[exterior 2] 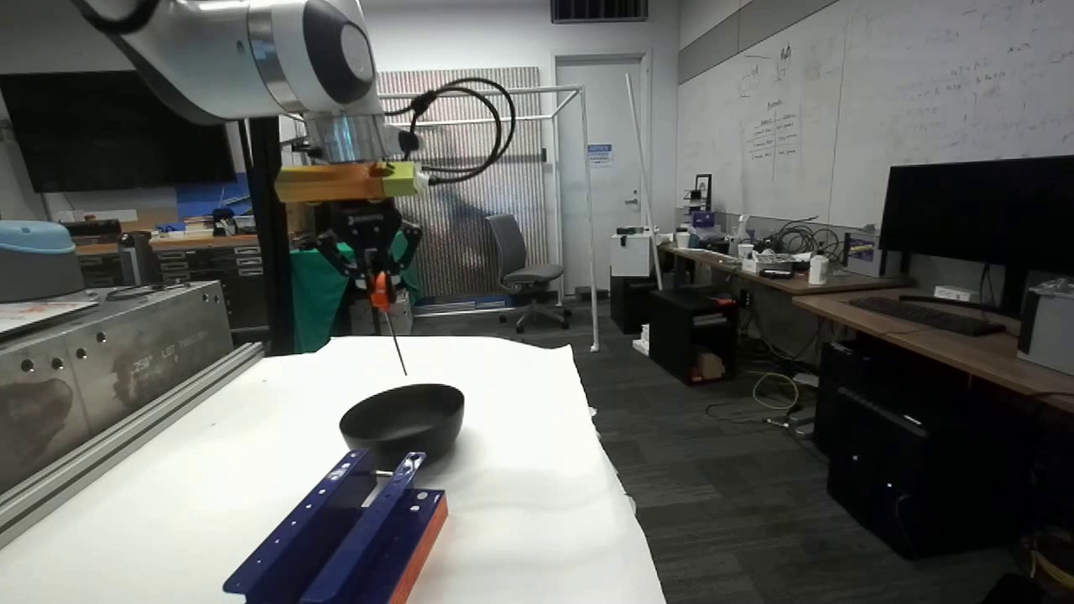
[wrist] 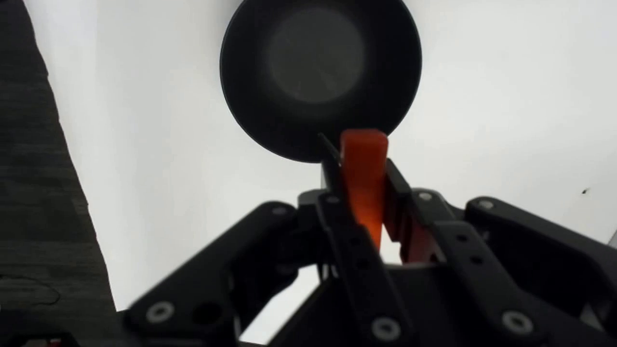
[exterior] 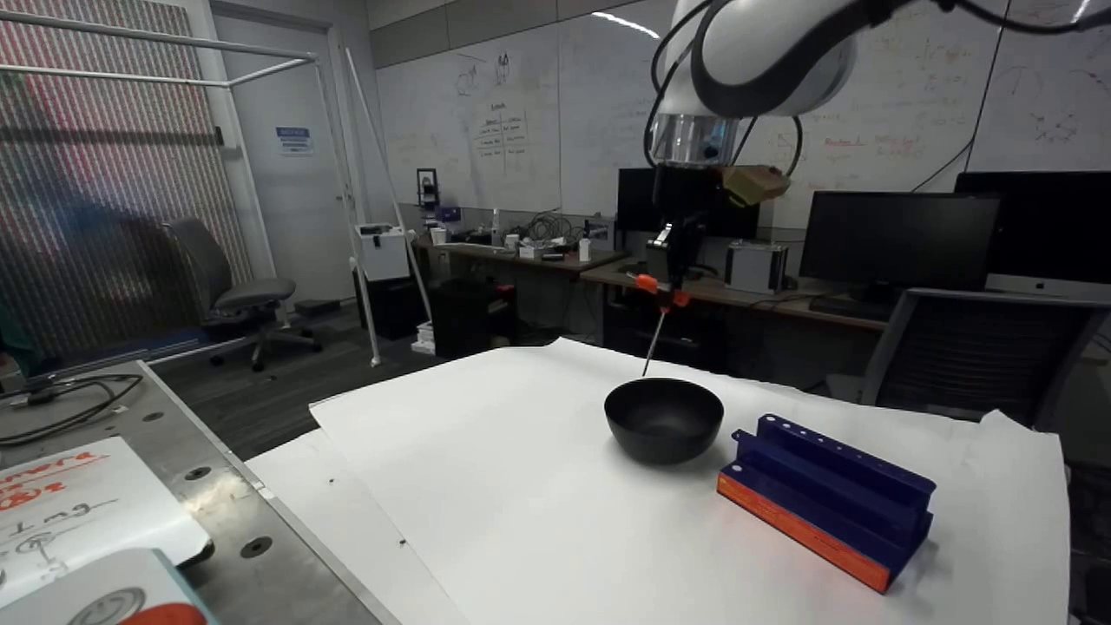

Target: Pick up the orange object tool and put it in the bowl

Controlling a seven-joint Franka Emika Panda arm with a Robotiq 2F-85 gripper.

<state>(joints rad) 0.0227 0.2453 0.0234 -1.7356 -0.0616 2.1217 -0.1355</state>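
The orange T-handle tool (wrist: pixel 366 188) is held in the air, with its thin metal shaft directed downward at a slant; the form of the tip is too small to be told. The handle is pinched between the fingers (wrist: pixel 398 185) of the hand (wrist: pixel 364 173), so the hand is clasped on this tool. Lower down, the black bowl (exterior: pixel 664 443) is placed upright, right of the centre in an exterior view. In both exterior views, the shaft tip is seen just above the upper edge of the bowl; in the wrist view it is seen against the lower inner wall, while most of the handle is found outside the rim.

The carrying step is judged to be in progress and nearly finished; the placing is not yet done. For the next move, a small shift toward the top of the wrist frame seems required, so that the whole tool is brought over the bowl. Then it should be lowered gently, without the shaft being caught on the rim, and let go.

Near the bowl, at the lower right of an exterior view, a blue rack (exterior: pixel 825 495) with an orange-red strip is set on the white-covered counter (exterior: pixel 521 486).
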